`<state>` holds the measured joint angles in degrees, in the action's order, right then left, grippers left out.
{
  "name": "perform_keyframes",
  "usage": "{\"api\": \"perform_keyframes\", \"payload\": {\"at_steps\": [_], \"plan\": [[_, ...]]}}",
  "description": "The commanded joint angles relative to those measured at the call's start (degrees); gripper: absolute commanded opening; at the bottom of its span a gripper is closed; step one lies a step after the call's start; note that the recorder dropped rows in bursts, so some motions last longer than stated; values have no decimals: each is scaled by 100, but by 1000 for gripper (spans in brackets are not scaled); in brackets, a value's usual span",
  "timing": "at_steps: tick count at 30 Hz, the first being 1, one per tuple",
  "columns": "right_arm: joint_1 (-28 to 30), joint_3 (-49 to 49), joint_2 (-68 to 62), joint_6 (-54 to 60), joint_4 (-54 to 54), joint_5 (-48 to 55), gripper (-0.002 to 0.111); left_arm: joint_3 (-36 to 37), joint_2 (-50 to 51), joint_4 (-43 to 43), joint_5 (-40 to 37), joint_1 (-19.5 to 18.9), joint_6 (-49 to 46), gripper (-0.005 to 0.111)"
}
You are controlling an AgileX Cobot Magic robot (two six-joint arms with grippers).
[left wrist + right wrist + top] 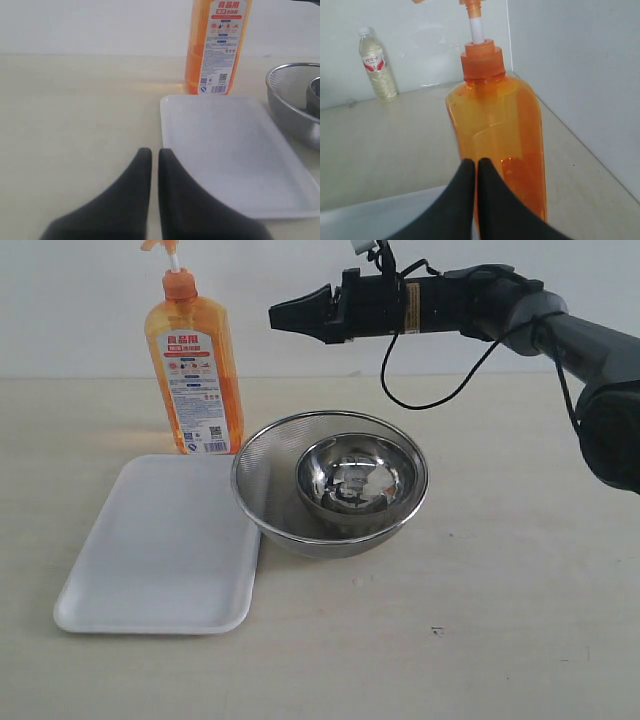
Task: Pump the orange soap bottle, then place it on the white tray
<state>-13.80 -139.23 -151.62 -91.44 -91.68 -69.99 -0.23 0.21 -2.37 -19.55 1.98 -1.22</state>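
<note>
The orange soap bottle [194, 375] stands upright on the table just behind the white tray [160, 550], its pump head raised on the white stem. My right gripper [275, 316] hovers shut in the air to the bottle's right, at upper-body height, a gap away from it. In the right wrist view the bottle [495, 135] fills the middle beyond the shut right gripper [475, 162]. My left gripper [151, 152] is shut and empty, low over the table beside the tray [235, 150]; the bottle [216, 47] stands beyond. The left arm does not show in the exterior view.
A round steel mesh strainer [330, 483] with a shiny steel bowl [355, 477] inside sits right of the tray, touching its edge. A small water bottle [376, 65] stands by the far wall. A wall runs close behind the soap bottle.
</note>
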Motion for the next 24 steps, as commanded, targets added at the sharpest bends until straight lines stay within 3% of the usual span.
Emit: {"api": "perform_keyframes", "payload": {"at_steps": [1,5,14,24], "plan": [[31,-33,23,-127,-17,3,0,23,-21,6,20,-20,33,5],[76,-33,105,-346,20,3,0,23,-21,6,20,-20,33,5],[232,13,640,-1966,-827,3,0,23,-21,6,20,-20,33,5],[737,1979,1954,-1812,-827,3,0,23,-21,6,20,-20,33,5]]}}
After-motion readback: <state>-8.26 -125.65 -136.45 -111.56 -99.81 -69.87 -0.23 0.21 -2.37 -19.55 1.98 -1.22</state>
